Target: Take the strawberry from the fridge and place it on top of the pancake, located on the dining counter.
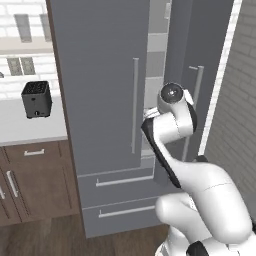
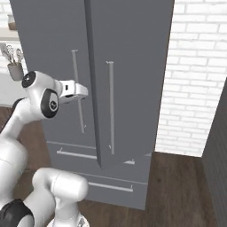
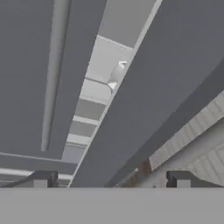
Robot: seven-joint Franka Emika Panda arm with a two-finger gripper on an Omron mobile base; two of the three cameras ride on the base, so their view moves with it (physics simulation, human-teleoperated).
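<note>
Nearest the cameras, the arm reaches forward with the tool (image 2: 82, 91) at the fridge (image 1: 100, 100), level with the gap between its two doors. In the hand view the two finger tips (image 3: 41, 178) stand wide apart with nothing between them. The right door (image 2: 133, 80) stands partly ajar; its bar handle (image 2: 110, 106) hangs free, just beside the tool. Through the narrow gap pale grey shelves (image 3: 94, 89) are visible. The strawberry cannot be made out on them. Beyond, a dark toaster (image 1: 36, 99) sits on the side bench (image 1: 20, 125). Risk, in my judgement: the opening looks too narrow, and reaching in could strike a door edge.
</note>
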